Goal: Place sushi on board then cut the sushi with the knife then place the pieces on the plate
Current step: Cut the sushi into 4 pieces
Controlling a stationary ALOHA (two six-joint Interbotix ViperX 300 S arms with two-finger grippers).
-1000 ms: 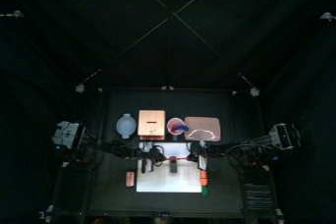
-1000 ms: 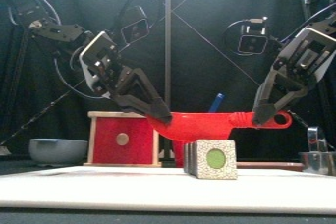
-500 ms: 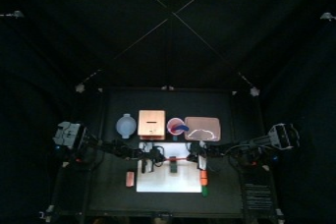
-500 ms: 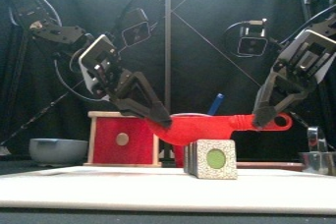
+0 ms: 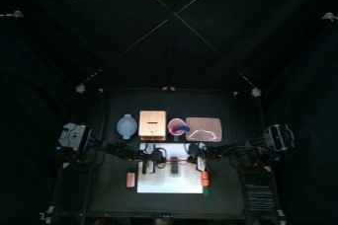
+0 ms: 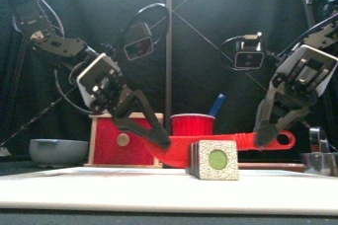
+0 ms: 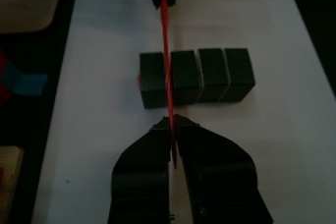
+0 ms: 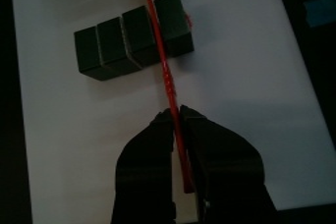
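White cutting board lies at the table's front, pink tray behind it. Left gripper and right gripper each pinch 1 end of the red toy knife. Sushi roll lies on the board, blade crossing it near 1 end
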